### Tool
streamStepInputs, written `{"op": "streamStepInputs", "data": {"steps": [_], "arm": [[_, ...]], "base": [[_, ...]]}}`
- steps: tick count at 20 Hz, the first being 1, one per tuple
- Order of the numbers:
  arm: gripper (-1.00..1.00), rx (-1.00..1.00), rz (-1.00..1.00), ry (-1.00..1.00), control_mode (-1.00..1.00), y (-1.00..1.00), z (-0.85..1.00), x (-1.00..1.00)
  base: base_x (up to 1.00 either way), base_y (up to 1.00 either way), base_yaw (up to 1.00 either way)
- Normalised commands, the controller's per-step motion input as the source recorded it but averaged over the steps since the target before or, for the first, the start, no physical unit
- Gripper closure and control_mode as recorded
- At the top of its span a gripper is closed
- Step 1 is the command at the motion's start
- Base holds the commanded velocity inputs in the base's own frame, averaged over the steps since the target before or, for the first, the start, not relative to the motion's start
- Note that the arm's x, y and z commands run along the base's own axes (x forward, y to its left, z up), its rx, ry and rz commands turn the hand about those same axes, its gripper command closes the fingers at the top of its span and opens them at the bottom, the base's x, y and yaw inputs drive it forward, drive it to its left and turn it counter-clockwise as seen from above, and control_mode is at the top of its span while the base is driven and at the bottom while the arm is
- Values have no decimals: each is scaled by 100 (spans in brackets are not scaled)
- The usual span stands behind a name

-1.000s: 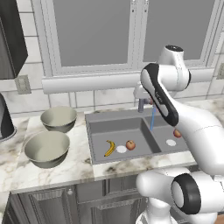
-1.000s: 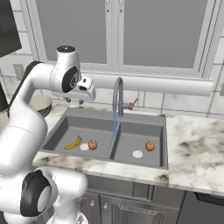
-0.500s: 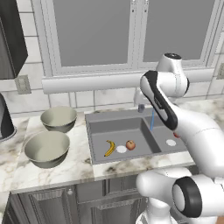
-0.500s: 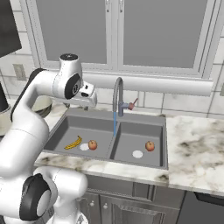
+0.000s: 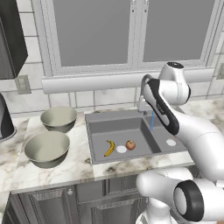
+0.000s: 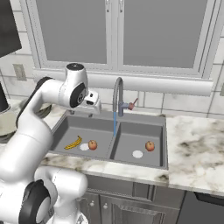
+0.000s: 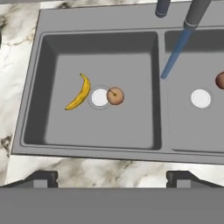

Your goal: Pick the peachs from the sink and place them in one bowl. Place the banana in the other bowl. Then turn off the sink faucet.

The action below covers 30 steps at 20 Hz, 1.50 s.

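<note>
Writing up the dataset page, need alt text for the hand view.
Looking down into a dark grey double sink: a banana and a peach lie by the drain in the left basin, and a second peach sits at the right edge. Water runs from the faucet; the open end effector hovers above.

Banana (image 7: 79,93), peach (image 7: 115,96) in left basin; faucet (image 6: 118,96) running

Kitchen: sink (image 6: 144,164), faucet (image 6: 118,94), marble counter (image 6: 197,148), cabinets (image 5: 57,205).
</note>
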Motion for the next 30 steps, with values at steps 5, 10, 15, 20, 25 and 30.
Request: {"op": "streamStepInputs", "data": {"steps": [5,10,15,20,25,30], "arm": [[-100,0,0,0,-100,-1,-40,0],[-100,0,0,0,-100,0,-40,0],[-100,0,0,0,-100,0,-41,3],[-100,0,0,0,-100,0,-44,10],[-100,0,0,0,-100,0,-37,12],[-100,0,0,0,-100,0,-35,16]], "base": [[0,0,0],[0,0,0],[0,0,0],[0,0,0],[0,0,0],[0,0,0]]}}
